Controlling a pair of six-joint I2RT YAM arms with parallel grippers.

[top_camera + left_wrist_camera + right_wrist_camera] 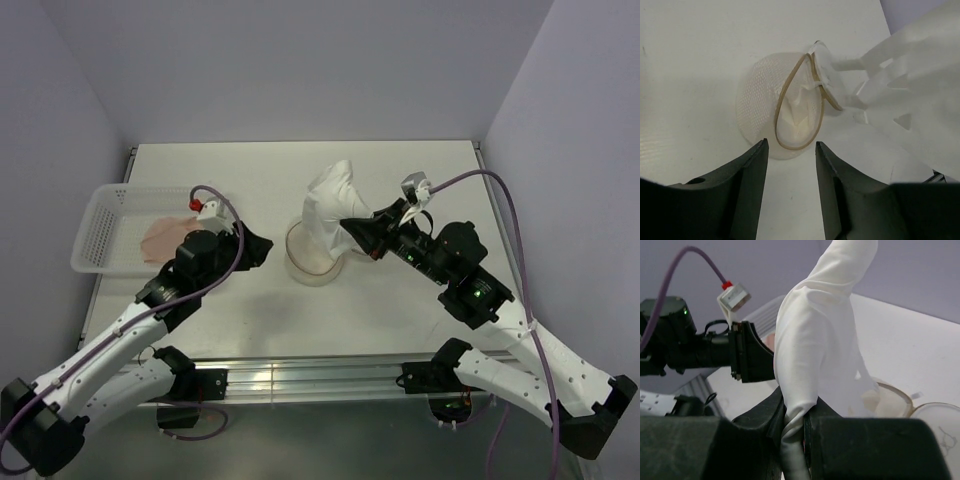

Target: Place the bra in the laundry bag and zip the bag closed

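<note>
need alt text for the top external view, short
The right gripper pinches the white fabric top of the laundry bag, holding it up above its round base on the table. The left gripper points at the bag, empty; the pink bra lies in the white basket at far left.

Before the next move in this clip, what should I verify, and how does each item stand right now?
1. Right fingers grip the bag: ok, shut on its lifted white half.
2. Bag mouth open: ok, the rim gapes in the left wrist view.
3. Left fingers free: ok, apart with nothing between them.
4. Bra in bag: not ok, it lies in the basket.
5. Zip slider located: cannot tell, no view shows it.
</note>
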